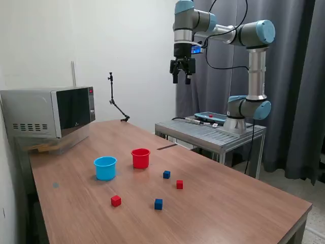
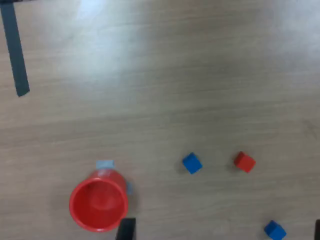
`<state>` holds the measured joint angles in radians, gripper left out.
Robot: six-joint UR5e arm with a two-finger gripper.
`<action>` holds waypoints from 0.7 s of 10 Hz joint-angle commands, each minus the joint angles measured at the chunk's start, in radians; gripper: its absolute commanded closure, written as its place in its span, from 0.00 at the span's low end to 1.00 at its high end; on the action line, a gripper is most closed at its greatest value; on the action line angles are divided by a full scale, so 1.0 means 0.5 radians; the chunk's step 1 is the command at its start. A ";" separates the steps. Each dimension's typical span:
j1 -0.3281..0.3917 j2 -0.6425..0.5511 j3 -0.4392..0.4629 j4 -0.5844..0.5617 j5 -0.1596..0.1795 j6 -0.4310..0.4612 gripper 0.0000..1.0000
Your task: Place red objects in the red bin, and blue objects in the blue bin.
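Gripper [image 1: 183, 78]: high above table [image 1: 244, 203], jaws parted, empty. Red cubes [image 1: 116, 201], blue cubes [image 1: 158, 204]: loose on table near red cup [image 1: 140, 158] and blue cup [image 1: 105, 168]. Risk: small cubes, likely nudged or mis-sorted through off-centre descent.

Wood-grain brown table [image 1: 228, 203]. Red cup [image 1: 140, 158], solid red; light blue cup [image 1: 105, 168] beside it, cyan. Near red cup: two dark blue cubes [image 1: 166, 174] [image 1: 158, 204], two red cubes [image 1: 180, 184] [image 1: 116, 201]. Gripper [image 1: 183, 76] black; arm [image 1: 254, 61] grey with light blue joints. Microwave [image 1: 51, 114] silver, dark door.
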<state>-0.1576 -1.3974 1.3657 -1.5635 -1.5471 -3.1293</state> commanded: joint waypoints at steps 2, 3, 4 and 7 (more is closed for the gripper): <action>0.002 0.037 -0.050 -0.002 0.002 0.003 0.00; 0.005 0.055 -0.080 -0.002 0.002 0.003 0.00; 0.005 0.070 -0.108 -0.002 0.005 0.003 0.00; 0.030 0.214 -0.307 0.004 0.005 0.006 0.00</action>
<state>-0.1493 -1.3259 1.2594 -1.5625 -1.5449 -3.1266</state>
